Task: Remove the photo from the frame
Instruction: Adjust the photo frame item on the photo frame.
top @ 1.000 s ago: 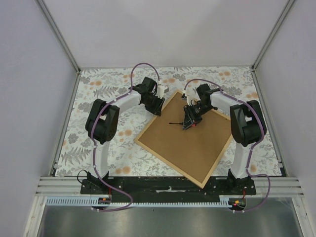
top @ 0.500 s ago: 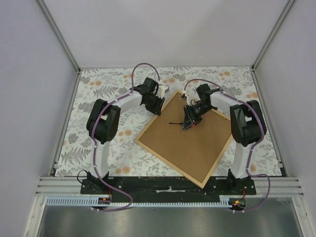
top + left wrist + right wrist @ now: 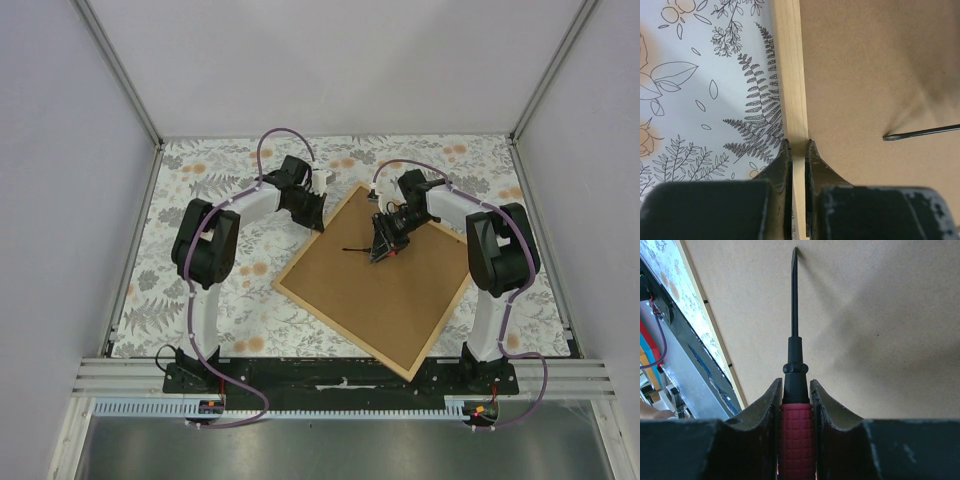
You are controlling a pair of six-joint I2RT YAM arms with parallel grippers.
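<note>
The frame [image 3: 385, 300] lies back side up on the table, turned like a diamond, its brown board [image 3: 870, 70] facing me. The photo is hidden beneath that board. My left gripper [image 3: 317, 213] is at the frame's upper-left edge, shut on the light wooden strip [image 3: 789, 75], one jaw outside and one on the board side [image 3: 796, 143]. My right gripper [image 3: 384, 244] hovers over the board's middle, shut on a red-handled screwdriver [image 3: 796, 435]. Its black shaft [image 3: 794, 305] points toward the left gripper, and its tip [image 3: 888, 137] rests close to the board.
The frame lies on a floral-print tablecloth [image 3: 200, 290]. Small black tabs [image 3: 705, 302] sit along the frame's inner edge. The arm bases and a black rail [image 3: 340, 375] run along the near table edge. Grey walls close in the left, right and back.
My left gripper has shut on the frame's wooden strip, and its wrist has shifted slightly up and left. The right arm and the screwdriver have stayed still.
</note>
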